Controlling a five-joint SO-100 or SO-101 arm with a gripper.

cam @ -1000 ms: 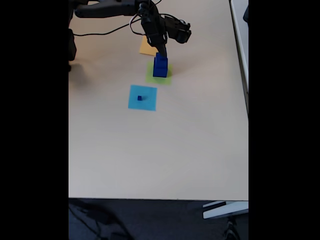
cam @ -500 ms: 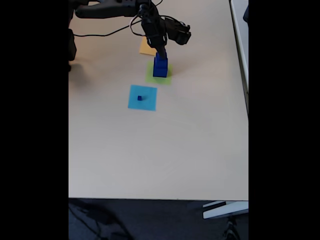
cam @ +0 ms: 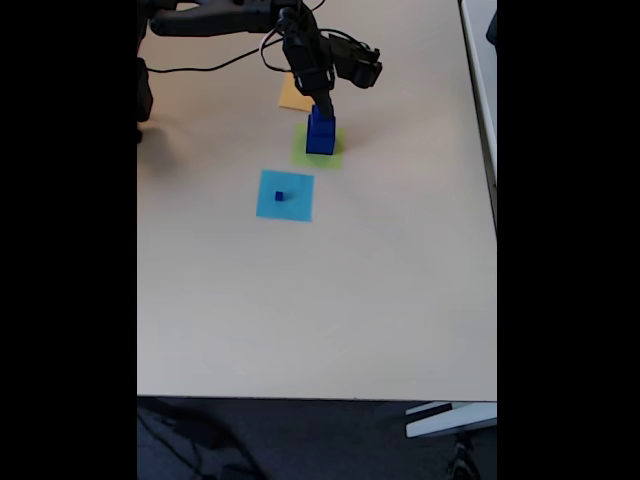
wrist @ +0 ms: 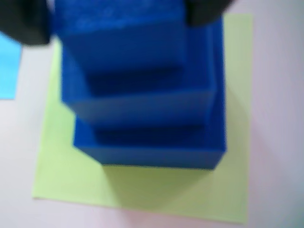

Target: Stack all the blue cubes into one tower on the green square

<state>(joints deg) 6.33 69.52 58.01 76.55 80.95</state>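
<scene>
The main risk, as I judge it, sits with the three-cube tower [cam: 320, 134] on the green square [wrist: 142, 190]. The gripper [wrist: 116, 16] has its dark fingers [wrist: 23, 23] on either side of the top cube [wrist: 118, 42], touching or nearly touching its flanks; whether they pinch it or have already let go I cannot tell, as the wrist view is blurred. If the fingers open unevenly or the arm lifts off at a slant, the top cube could be dragged sideways and topple, perhaps taking the middle cube [wrist: 142, 102] with it.

A second risk is offset. In the wrist view the steps between the cubes look uneven: the upper cubes seem crowded toward the far left of the bottom cube [wrist: 152, 149], not centred. Every further cube would then have less ledge to sit on.

The smallest risk concerns the tiny blue cube [cam: 279, 196], which stands alone on the light blue square [cam: 285, 207], near the tower but apart from it. It offers very little for the fingers to catch and could slip out or be knocked away.

As for looks: the cubes are solid dark blue, matte, with sharp edges, graded from wide at the base to narrower on top. The green square is flat, pale lime, and shows around the base on the near and right sides. An orange-yellow square [cam: 292, 97] lies just beyond, partly under the arm.
</scene>
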